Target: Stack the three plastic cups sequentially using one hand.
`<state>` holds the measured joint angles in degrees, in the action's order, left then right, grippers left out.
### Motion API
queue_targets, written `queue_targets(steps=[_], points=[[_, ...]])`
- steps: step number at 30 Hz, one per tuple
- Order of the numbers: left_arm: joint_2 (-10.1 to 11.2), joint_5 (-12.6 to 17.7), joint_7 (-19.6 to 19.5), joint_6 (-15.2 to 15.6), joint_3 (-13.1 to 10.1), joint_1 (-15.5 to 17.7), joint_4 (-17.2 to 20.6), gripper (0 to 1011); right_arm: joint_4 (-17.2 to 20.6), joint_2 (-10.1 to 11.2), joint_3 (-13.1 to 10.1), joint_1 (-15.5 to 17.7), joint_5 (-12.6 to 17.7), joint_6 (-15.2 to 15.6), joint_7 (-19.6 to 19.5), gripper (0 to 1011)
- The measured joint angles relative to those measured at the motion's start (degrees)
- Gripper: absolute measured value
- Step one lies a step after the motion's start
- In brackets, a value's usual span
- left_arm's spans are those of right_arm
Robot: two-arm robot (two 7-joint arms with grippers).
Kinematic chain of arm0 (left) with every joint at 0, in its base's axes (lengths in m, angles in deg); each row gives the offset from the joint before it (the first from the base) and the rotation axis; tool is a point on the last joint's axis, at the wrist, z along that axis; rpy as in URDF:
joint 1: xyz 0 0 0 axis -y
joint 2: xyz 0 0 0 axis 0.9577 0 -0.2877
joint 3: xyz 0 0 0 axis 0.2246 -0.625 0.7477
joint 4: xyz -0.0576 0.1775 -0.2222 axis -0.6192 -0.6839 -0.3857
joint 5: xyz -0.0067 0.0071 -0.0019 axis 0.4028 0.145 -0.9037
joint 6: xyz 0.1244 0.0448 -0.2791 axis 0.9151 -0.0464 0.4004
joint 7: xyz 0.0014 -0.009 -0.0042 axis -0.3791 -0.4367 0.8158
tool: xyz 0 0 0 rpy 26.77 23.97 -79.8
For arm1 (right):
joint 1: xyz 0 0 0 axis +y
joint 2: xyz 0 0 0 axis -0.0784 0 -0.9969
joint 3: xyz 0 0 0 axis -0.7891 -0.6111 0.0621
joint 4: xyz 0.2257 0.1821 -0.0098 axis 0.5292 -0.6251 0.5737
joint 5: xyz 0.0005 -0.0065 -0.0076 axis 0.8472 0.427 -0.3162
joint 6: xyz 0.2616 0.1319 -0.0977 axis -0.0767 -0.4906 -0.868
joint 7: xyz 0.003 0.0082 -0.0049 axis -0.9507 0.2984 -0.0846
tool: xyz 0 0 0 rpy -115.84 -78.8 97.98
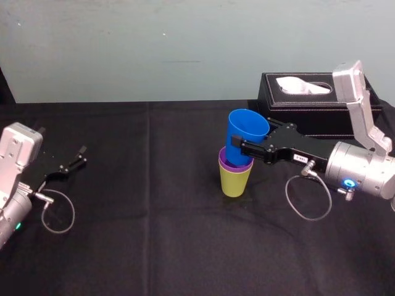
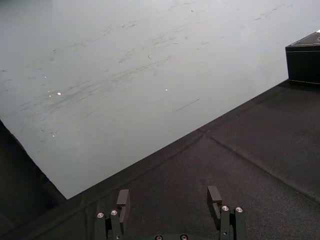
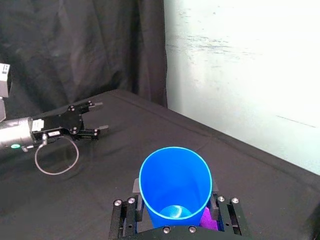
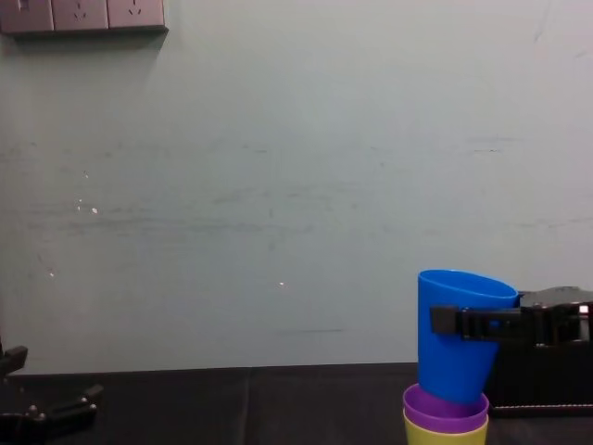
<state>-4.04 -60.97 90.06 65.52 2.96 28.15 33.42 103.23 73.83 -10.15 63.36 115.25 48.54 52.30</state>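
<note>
Black cloth table (image 1: pixel 142 203), pale wall behind. Right gripper (image 1: pixel 238 148) clenched on blue cup (image 1: pixel 245 132), cup slightly tilted, base at the mouth of purple cup (image 1: pixel 229 165). Purple cup nested in yellow-green cup (image 1: pixel 236 182), right of table centre. Tissue box (image 1: pixel 321 108) near back right edge. Left gripper (image 1: pixel 79 158) parked by left edge, fingers spread.

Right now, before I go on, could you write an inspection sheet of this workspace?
Surface: black cloth, flat.
Job's things: purple cup nested in yellow cup, upright; blue cup tilted, its base in the purple one.
Clutter: tissue box behind, right.
Grippers: right gripper shut on blue cup; left gripper open, parked left.
Cables: right loop, left loop, both grey.
Surroundings: pale wall, sockets.
</note>
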Motion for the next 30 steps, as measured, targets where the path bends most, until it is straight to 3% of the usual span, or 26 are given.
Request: queue_targets(steps=[30], points=[[0.0, 0.0, 0.0, 0.0, 0.0, 0.0, 0.0, 1011, -2.3, -2.8, -0.6, -0.1, -5.7, -1.3, -1.4, 729]])
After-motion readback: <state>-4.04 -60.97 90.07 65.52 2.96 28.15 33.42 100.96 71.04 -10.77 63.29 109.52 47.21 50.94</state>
